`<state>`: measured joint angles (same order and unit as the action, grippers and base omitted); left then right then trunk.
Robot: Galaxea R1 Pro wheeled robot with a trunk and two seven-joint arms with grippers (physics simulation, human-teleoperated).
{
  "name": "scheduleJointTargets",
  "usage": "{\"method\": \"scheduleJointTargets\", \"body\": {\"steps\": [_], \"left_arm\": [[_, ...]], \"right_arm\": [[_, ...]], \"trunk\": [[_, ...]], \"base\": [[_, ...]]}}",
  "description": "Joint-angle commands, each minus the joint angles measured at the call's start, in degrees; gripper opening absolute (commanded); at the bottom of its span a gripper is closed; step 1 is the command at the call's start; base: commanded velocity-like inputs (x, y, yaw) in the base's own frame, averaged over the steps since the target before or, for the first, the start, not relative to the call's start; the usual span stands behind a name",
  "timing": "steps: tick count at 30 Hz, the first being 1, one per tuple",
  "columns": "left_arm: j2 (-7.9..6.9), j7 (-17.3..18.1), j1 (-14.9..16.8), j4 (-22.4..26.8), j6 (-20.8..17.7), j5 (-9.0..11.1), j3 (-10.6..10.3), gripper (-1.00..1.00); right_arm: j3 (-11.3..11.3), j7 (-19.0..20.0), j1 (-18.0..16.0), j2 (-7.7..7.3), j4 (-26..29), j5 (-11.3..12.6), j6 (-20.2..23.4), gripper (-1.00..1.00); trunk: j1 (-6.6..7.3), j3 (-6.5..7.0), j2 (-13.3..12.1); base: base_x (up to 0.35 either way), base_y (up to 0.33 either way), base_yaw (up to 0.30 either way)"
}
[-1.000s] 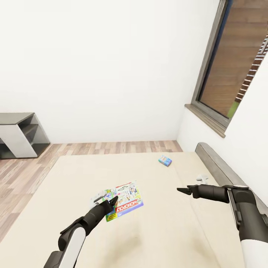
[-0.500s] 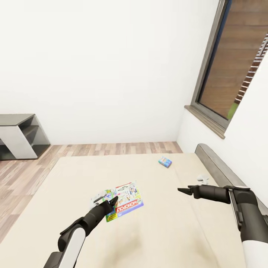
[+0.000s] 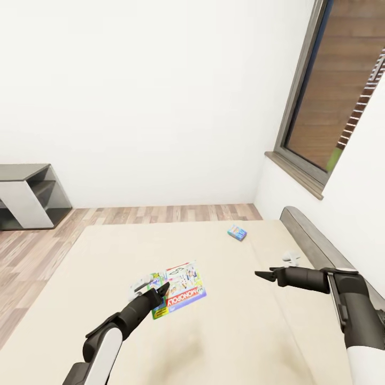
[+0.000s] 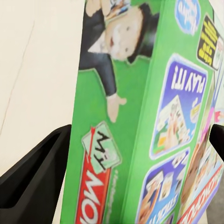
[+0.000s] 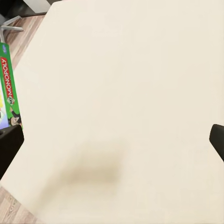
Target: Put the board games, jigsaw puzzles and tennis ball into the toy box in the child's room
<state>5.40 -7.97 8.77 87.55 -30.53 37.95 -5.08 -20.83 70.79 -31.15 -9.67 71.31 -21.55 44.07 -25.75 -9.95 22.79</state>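
Left gripper (image 3: 160, 291) holds the left edge of the Monopoly box (image 3: 176, 289), fingers (image 4: 32, 177) spread wide on either side of the box's green edge in the left wrist view. Right gripper (image 3: 263, 275) hovers over bare bed (image 3: 240, 331), fingertips apart in its wrist view, holding nothing.

Bed fills the lower head view, its near part cut off by the frame; grey headboard (image 3: 313, 240) partly hidden behind the right arm. Monopoly box is held up above the bed, its left edge partly covered by the left gripper. Small teal box (image 3: 237, 231) lies further up the bed, well apart from the Monopoly box, print too small to read. A small white thing (image 3: 291, 257) by the headboard is hard to make out.

Since 1 s ago: left gripper and both boxes unchanged; right gripper sits slightly lower in the head view.

Around: wood floor (image 3: 32, 251), grey shelf unit (image 3: 27, 195) cut off at the left edge, window (image 3: 342, 91) at right. Nothing lies between the right gripper and the teal box.
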Motion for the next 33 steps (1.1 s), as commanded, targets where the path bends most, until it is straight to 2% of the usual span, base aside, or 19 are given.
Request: {"method": "scheduleJointTargets", "body": {"steps": [1, 33], "left_arm": [[-0.02, -0.54, 0.04, 0.07, -0.21, 0.51, -0.06, -1.0], [-0.12, -0.46, 0.02, -1.43, -0.06, 0.46, 0.2, -1.0]], "right_arm": [[-0.04, 0.54, -0.07, 0.05, 0.1, -0.54, 0.44, 1.0], [0.36, 0.72, -0.05, 0.16, 0.51, -0.6, 0.95, 1.0]], "trunk": [[-0.04, -0.12, 0.13], [-0.04, -0.12, 0.13]], "base": [[0.0, 0.0, 0.0], [0.0, 0.006, 0.0]]}}
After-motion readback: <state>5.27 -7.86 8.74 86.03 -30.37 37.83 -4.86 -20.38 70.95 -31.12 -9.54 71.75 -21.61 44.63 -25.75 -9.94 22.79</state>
